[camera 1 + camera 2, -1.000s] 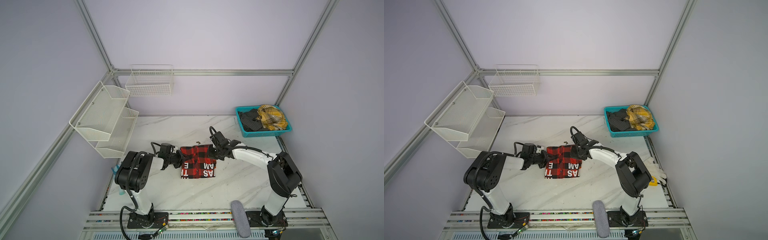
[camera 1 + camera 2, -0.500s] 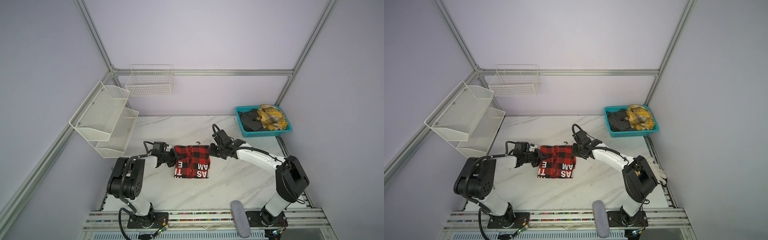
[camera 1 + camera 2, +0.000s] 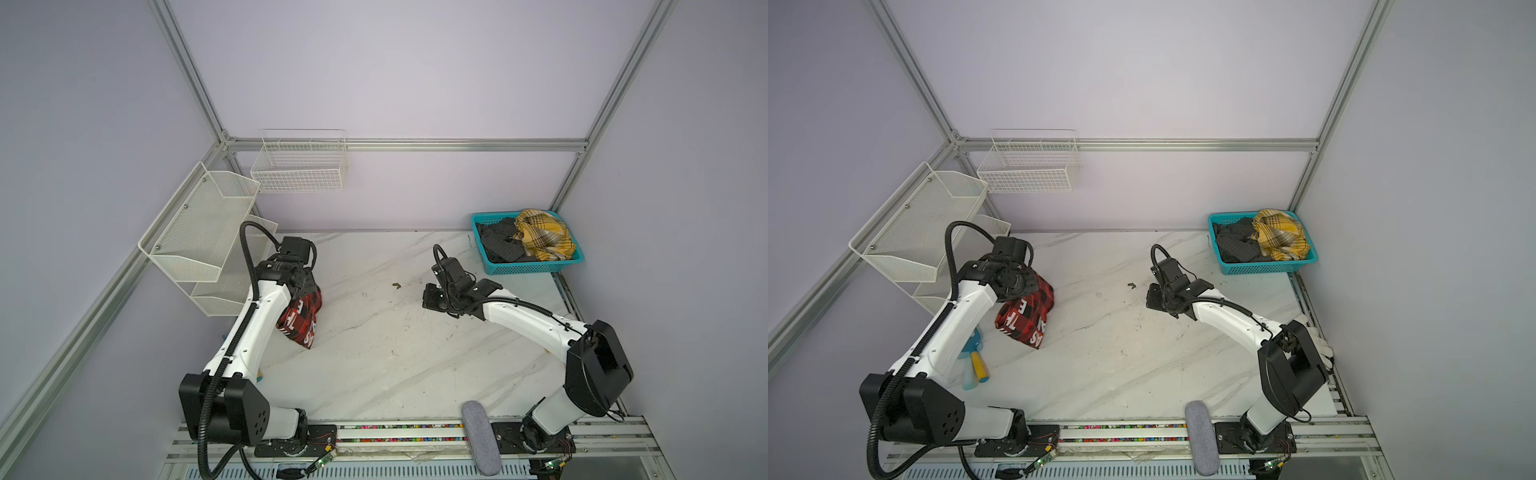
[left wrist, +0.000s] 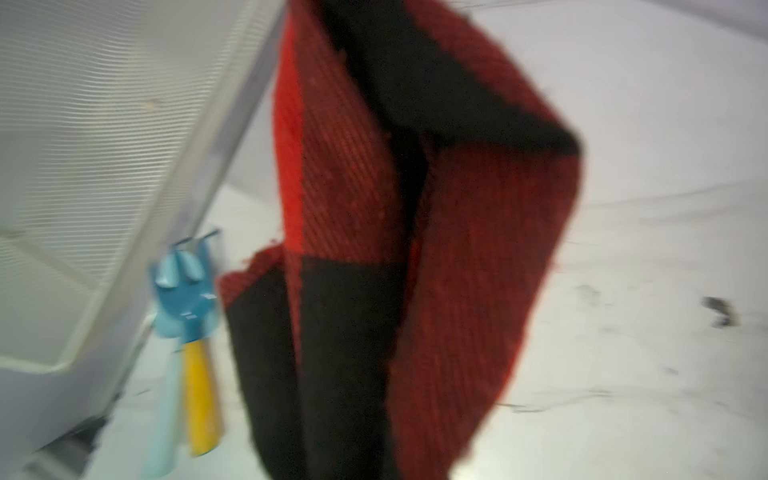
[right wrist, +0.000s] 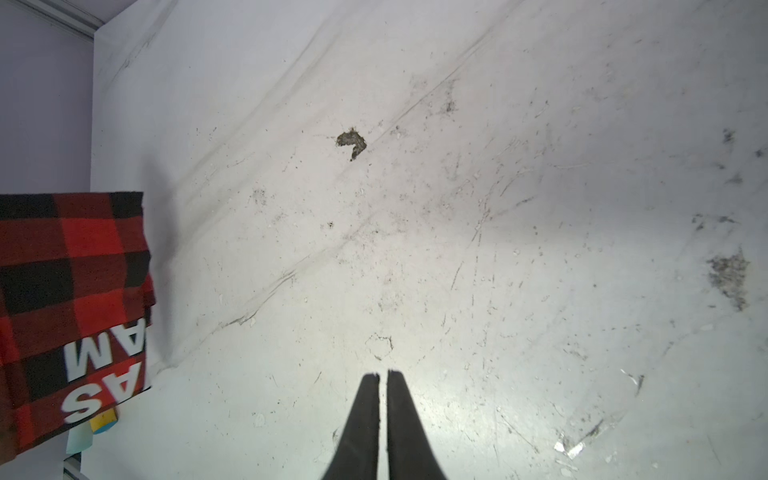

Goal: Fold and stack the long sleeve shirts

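Note:
A red-and-black check long sleeve shirt [image 3: 301, 318] [image 3: 1027, 316] with white letters hangs folded from my left gripper [image 3: 306, 292] [image 3: 1029, 287], which is shut on its upper edge, near the white racks. Its lower corner reaches down to about the table. In the left wrist view the cloth [image 4: 415, 249] fills the middle and hides the fingers. My right gripper [image 3: 430, 297] [image 3: 1152, 297] [image 5: 383, 374] is shut and empty, low over bare table right of centre, far from the shirt [image 5: 70, 299]. More garments, a yellow plaid one [image 3: 540, 235] and a dark one [image 3: 500, 245], lie in the teal basket [image 3: 536, 269].
White mesh racks [image 3: 199, 232] hang on the left wall and a wire basket [image 3: 299, 166] on the back wall. A blue and yellow tool [image 3: 973, 361] [image 4: 187, 332] lies under the left arm. A grey pad [image 3: 482, 436] rests on the front rail, a white glove [image 3: 1316, 345] at the right edge.
The shirt lay flat mid-table between both grippers. Now the left gripper has lifted it and carried it left, while the right gripper has come away from it and risen a little.

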